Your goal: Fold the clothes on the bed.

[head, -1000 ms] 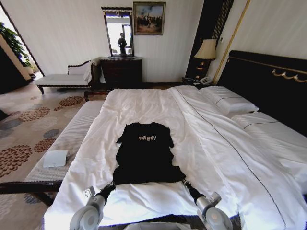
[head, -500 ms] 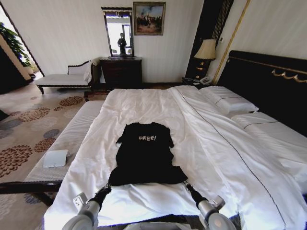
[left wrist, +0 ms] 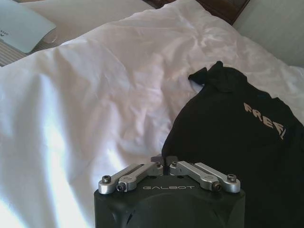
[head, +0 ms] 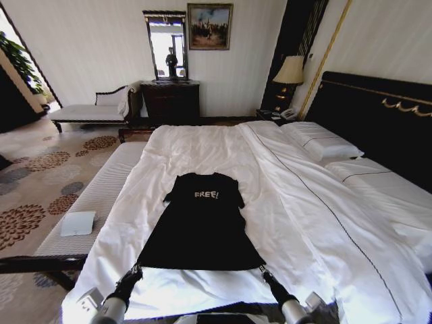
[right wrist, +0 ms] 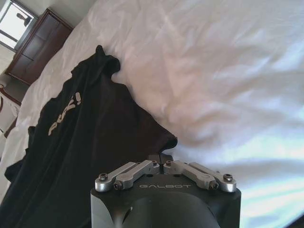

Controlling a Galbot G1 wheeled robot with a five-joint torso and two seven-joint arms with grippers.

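The black T-shirt (head: 201,226) lies flat mid-bed (head: 290,202), and you've drawn its hem wider and nearer you; left gripper (left wrist: 164,165) and right gripper (right wrist: 163,163) each have jaws pinched on a hem corner, so it's spread ready for folding

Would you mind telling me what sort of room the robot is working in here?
Most likely a hotel bedroom: a large bed made up in white linen, a bedside lamp with a telephone beneath it, and a framed painting above a dark dresser.
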